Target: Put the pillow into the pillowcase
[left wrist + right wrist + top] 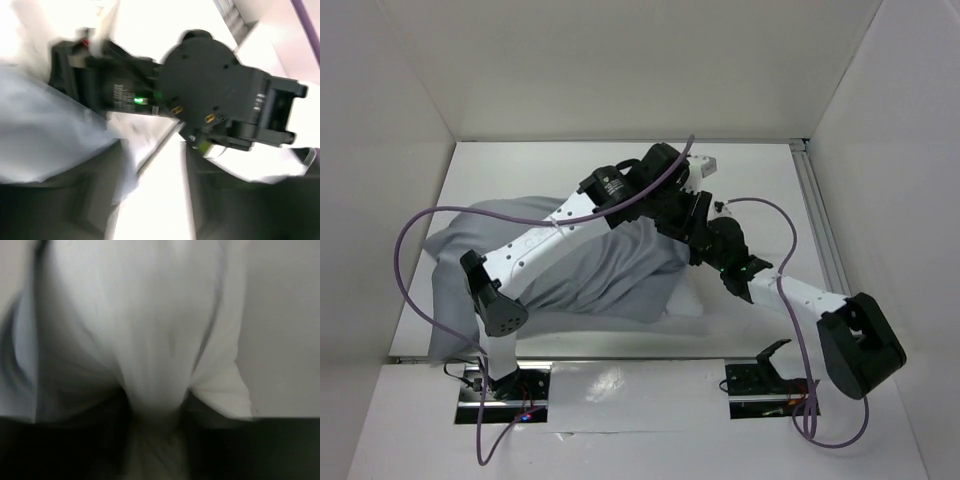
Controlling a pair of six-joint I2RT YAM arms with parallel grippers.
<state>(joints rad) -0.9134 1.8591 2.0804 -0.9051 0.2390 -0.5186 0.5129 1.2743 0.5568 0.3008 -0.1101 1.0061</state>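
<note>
Pillow (686, 297): mostly swallowed by the pillowcase (585, 270). Only a white end shows outside the grey mouth, just on the near side of the right gripper (155, 415).

Right fingers (75, 450): opening around a bunched fold of white cloth, which fans out ahead of the tips. I take it for the pillow, not the case (this view is badly blurred, so treat that as a reading). A grey-blue strip lies off to one side of the fingers.

Left gripper (155, 205): fingers stand apart with a bright gap between them and nothing visibly pinched. The grey hem lies against one finger only. Straight ahead of the tips, and close, sits the black wrist of the right arm (210, 95).

Step in hand, by my judgement: late stuffing, driving the last end inside.

The next move calls for you to close the left fingers on the hem and draw it over the exposed end while the right pushes inward. Both wrists are crowded together, so leave clearance.
</note>
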